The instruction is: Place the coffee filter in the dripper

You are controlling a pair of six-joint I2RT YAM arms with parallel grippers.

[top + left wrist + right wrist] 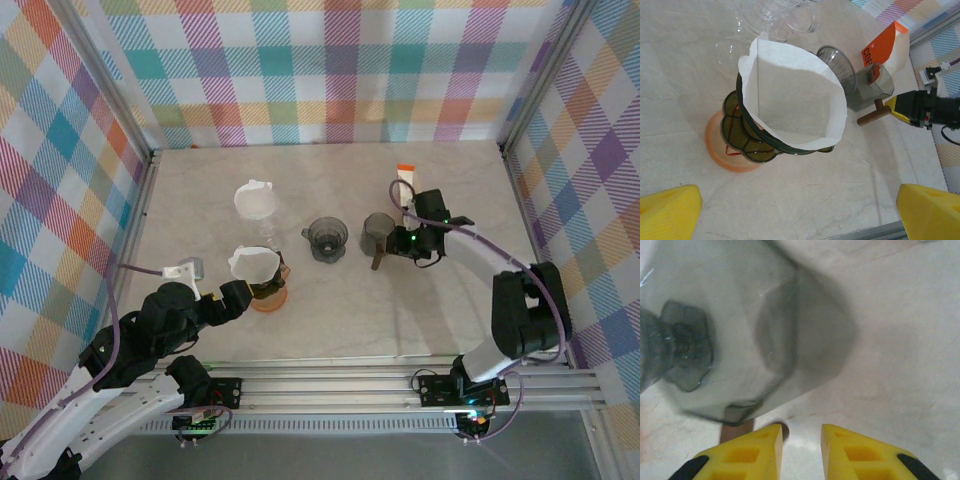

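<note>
A white paper coffee filter (795, 95) stands open inside the dark glass dripper (747, 145), which rests on an orange base (720, 150). From above, the coffee filter (252, 264) and dripper (266, 288) are left of the table's centre. My left gripper (800, 215) is open wide just in front of the dripper, its yellow fingertips (670, 212) apart over bare table and touching nothing. My left gripper (236, 296) is next to the dripper's near left side. My right gripper (802, 432) has a narrow gap with only table showing between the fingers.
A grey jug (740, 330) with a wooden handle (737, 431) stands just ahead of my right gripper (400, 243). A second grey dripper (327, 238) stands mid-table. Behind are a glass stand with white filters (256, 200) and an orange-topped coffee bag (405, 178).
</note>
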